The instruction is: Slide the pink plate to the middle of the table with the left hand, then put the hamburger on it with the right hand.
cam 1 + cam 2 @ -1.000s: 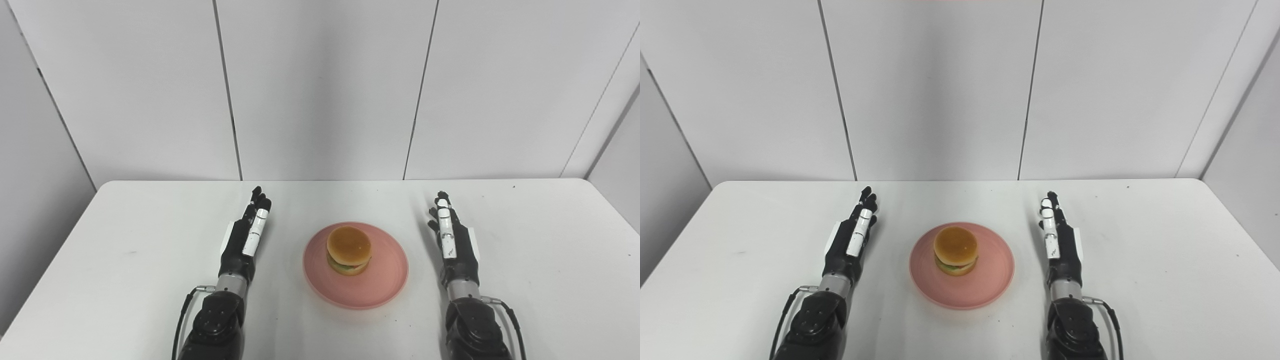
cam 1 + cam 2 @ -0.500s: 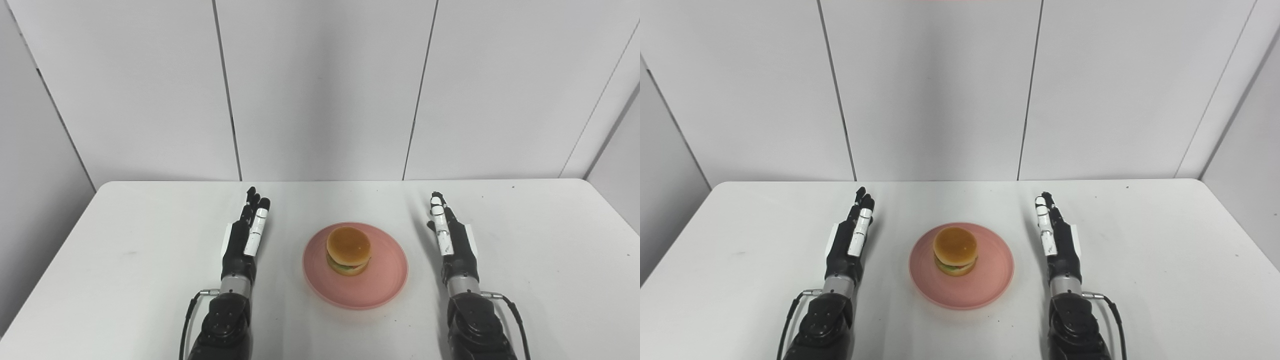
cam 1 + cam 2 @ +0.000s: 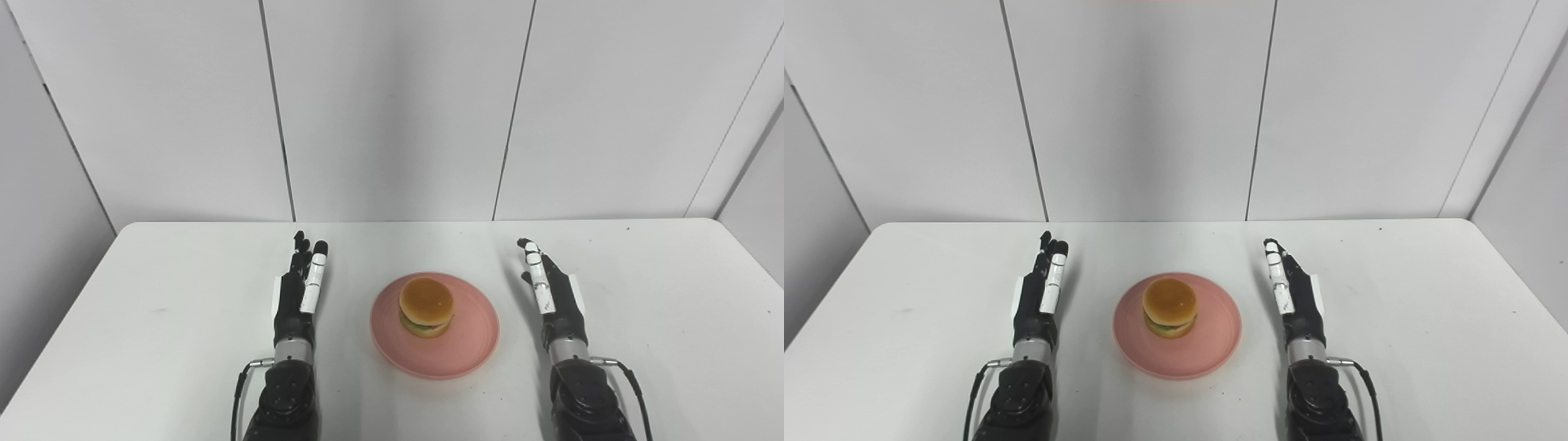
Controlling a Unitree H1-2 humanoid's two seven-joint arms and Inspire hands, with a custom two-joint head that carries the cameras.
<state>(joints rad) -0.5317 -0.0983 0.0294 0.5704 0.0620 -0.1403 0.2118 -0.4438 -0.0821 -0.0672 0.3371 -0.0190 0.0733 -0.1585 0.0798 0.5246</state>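
Note:
The pink plate (image 3: 471,343) lies in the middle of the white table, near the front. The hamburger (image 3: 427,306) sits upright on it, a little left of the plate's centre. My left hand (image 3: 299,289) is open and empty, fingers straight and pointing away, to the left of the plate and apart from it. My right hand (image 3: 554,294) is open and empty, fingers straight, to the right of the plate and apart from it. The same layout shows in the right eye view, with the plate (image 3: 1213,346) between the two hands.
The white table (image 3: 153,288) has rounded far corners and ends at a grey panelled wall behind it. Nothing else lies on the table.
Both hands have swung slightly to the left at the fingertips, and my left forearm has drawn a little inward. The plate and the hamburger have not moved.

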